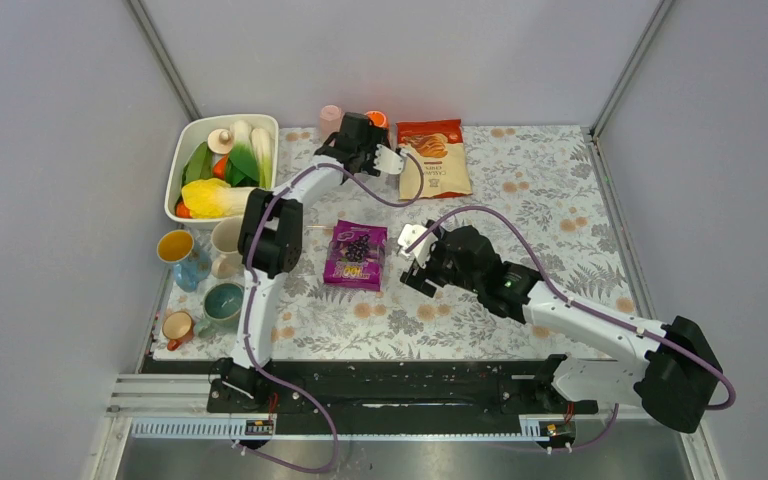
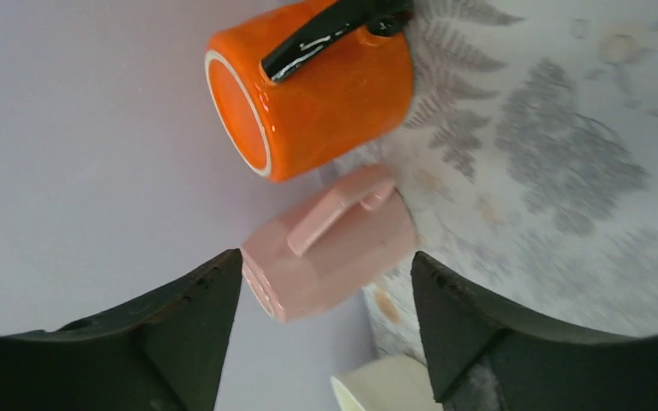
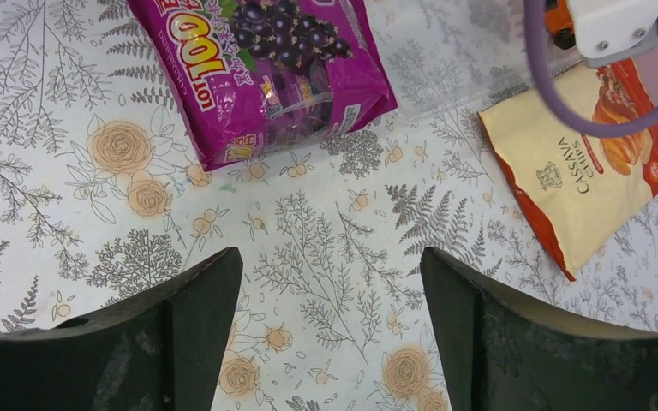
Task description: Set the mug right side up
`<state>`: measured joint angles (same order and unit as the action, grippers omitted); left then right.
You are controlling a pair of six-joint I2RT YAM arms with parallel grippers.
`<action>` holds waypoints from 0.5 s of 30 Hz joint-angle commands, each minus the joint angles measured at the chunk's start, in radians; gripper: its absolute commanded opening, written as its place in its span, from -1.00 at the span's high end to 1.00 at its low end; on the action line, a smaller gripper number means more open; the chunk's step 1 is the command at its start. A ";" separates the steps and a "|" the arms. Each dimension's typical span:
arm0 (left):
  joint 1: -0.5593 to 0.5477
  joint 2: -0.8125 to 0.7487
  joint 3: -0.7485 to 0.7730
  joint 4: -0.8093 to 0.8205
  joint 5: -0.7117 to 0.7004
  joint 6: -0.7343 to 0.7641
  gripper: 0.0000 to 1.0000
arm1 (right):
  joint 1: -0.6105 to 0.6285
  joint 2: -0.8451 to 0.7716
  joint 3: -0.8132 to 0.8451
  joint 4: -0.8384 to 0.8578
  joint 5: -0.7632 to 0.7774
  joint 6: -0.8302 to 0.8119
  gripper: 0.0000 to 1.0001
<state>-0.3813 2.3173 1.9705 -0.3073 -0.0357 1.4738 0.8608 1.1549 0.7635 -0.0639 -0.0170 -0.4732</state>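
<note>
At the far edge of the tabletop, close to the back wall, I see the pink mug standing with its flat closed end turned away from the surface, so it reads to me as upside down, its handle facing my left wrist camera. An orange mug with a black handle stands just beside it; I cannot tell whether the two touch. My left gripper is stretched out to that spot with its fingers spread wide apart. The pink mug shows in the gap between them, but the fingers are not closed on it. My right gripper hangs over the middle of the tabletop, fingers likewise apart and holding nothing. A purple bag lies flat just beyond it, and a chips bag lies farther toward the back. On the top camera, a white tub of vegetables sits at the left rear, and several mugs are grouped in front of it along the left edge.
</note>
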 commanded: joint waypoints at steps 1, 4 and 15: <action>0.011 0.112 0.072 0.402 -0.089 0.259 -0.41 | -0.014 0.042 0.017 0.017 0.012 0.006 -0.70; 0.018 0.179 0.109 0.382 -0.103 0.343 -0.31 | -0.021 0.063 0.021 0.013 0.036 0.000 -0.70; 0.052 0.354 0.322 0.324 -0.141 0.458 -0.13 | -0.039 0.054 0.025 -0.005 0.035 -0.009 -0.70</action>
<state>-0.3447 2.6076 2.1304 -0.0517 -0.1406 1.8633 0.8310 1.2266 0.7635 -0.0753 0.0082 -0.4747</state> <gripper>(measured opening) 0.586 0.851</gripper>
